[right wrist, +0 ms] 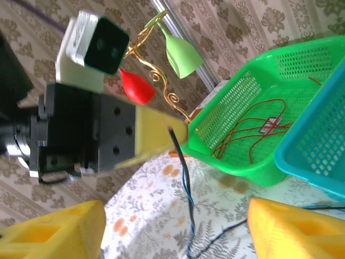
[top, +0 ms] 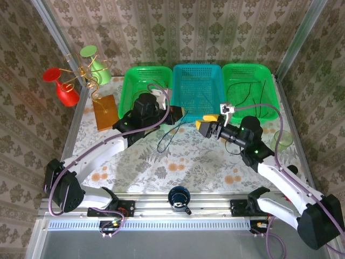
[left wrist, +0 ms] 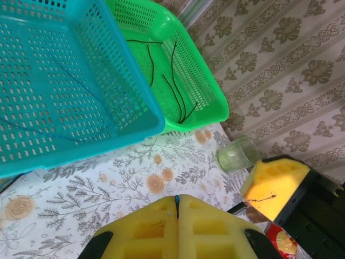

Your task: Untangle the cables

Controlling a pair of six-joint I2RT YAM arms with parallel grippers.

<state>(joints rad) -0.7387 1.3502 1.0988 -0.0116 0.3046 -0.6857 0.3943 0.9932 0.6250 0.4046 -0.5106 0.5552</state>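
My left gripper (left wrist: pixel 177 200) is shut, its yellow pads pinching a thin blue cable end. In the right wrist view a black and a blue cable (right wrist: pixel 183 167) hang twisted together from the left gripper's fingers (right wrist: pixel 156 135) down to the table. My right gripper (right wrist: pixel 178 237) is open, with its pads on either side of those hanging cables and not touching them. From above, both grippers (top: pixel 182 113) (top: pixel 202 125) meet in front of the teal basket (top: pixel 198 100), and the cable loop (top: pixel 166 137) trails on the table. Red cables (right wrist: pixel 253 127) lie in the left green basket; black cables (left wrist: pixel 172 81) lie in the right one.
A gold wire stand with red and green cups (top: pixel 81 75) stands at the back left on a wooden block (top: pixel 105 112). A green glass (top: pixel 283 139) stands at the right edge, a dark mug (top: pixel 178 197) at the near edge. Three baskets line the back.
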